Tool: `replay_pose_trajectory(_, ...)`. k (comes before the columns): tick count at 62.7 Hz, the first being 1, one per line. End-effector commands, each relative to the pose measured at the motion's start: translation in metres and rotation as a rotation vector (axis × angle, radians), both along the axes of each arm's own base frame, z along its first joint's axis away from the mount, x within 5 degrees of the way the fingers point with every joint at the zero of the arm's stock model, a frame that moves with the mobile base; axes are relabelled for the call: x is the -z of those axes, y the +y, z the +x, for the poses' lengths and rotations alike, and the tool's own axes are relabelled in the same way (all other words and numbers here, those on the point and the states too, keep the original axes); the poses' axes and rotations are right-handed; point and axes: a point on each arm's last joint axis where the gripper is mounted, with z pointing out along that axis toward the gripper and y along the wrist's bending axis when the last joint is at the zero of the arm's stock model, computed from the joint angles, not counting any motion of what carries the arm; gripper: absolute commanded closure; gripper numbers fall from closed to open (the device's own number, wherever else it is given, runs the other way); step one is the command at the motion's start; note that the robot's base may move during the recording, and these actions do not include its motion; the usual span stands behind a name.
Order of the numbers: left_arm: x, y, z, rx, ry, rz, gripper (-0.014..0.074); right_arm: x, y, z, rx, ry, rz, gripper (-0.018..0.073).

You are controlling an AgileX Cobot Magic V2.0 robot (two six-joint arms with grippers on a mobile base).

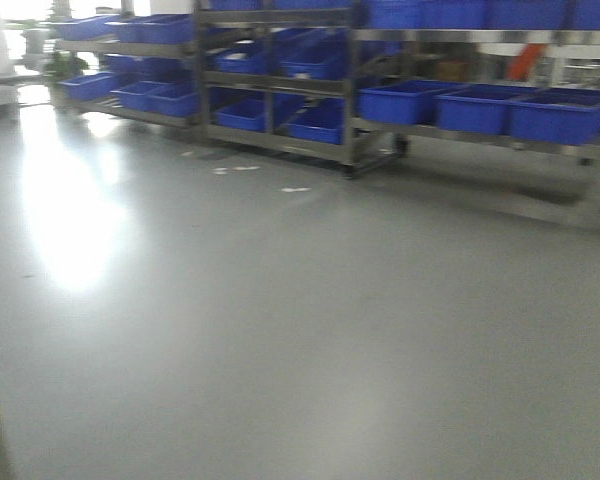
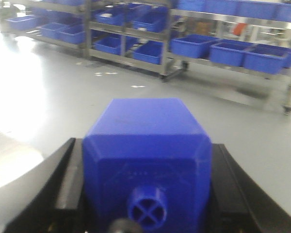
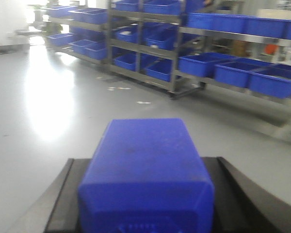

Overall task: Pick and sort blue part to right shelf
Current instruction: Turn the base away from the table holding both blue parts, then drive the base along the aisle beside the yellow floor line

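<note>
Glossy grey floor [image 1: 280,350], big glare patch [image 1: 75,230] at left. Steel racks [image 1: 276,84] loaded with blue bins [image 1: 480,108] line the far side. Few white scraps [image 1: 295,189] on floor by the racks.

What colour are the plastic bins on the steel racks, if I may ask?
The bins are solid blue, clearest in the exterior front-facing view.

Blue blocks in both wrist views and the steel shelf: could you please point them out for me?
left-gripper block [image 2: 145,141]: left wrist view, on its upper face.
right-gripper block [image 3: 145,155]: right wrist view, on its upper face.
steel shelf [image 1: 470,36]: front view, on its upper front rail.
</note>
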Motion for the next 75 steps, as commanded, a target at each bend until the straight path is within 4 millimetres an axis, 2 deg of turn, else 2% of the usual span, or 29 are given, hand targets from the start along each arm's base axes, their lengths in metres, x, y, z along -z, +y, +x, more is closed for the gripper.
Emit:
replay_pose_trajectory(1, -0.0171, 0.0006, -0.0007, -0.006, -0.105, -0.028, 0.0282, -0.0177, -0.0013, -0.0012, 0.015, -0.117, 0.004, 0.0165)
replay_pose_trajectory(75, -0.0171, 0.0006, -0.0007, -0.006, -0.105, -0.028, 0.0282, -0.0177, -0.0013, -0.0012, 0.015, -0.117, 0.004, 0.0165)
